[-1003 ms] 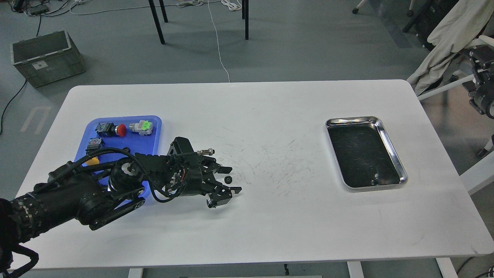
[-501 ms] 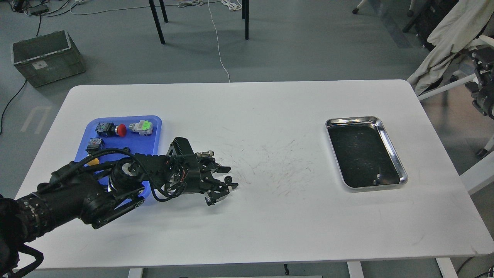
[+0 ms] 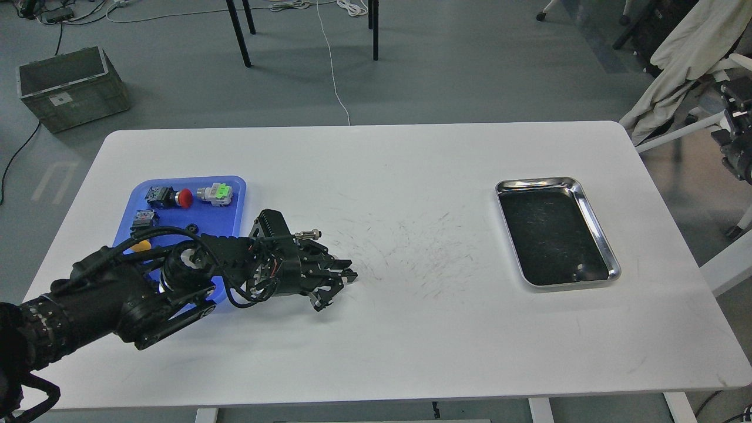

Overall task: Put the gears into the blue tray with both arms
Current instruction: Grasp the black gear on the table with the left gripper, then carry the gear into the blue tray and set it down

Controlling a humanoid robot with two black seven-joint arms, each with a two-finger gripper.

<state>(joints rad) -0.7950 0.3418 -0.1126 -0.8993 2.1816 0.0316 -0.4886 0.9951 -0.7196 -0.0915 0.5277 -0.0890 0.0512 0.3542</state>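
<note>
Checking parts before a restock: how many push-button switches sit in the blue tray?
3 visible: red-capped switch and green-capped switch along the far side of the blue tray, a third switch nearer; the left arm may hide more.

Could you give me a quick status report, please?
Left gripper shut, gear between fingertips not discernible. One gear in blue tray. Right gripper partly in view.

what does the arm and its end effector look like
The left arm is matte black, built of chunky rounded joints, with a silver ring at the wrist and black cables looping along it. Its end effector is black with slim angular fingers and a small silver connector on top.
</note>
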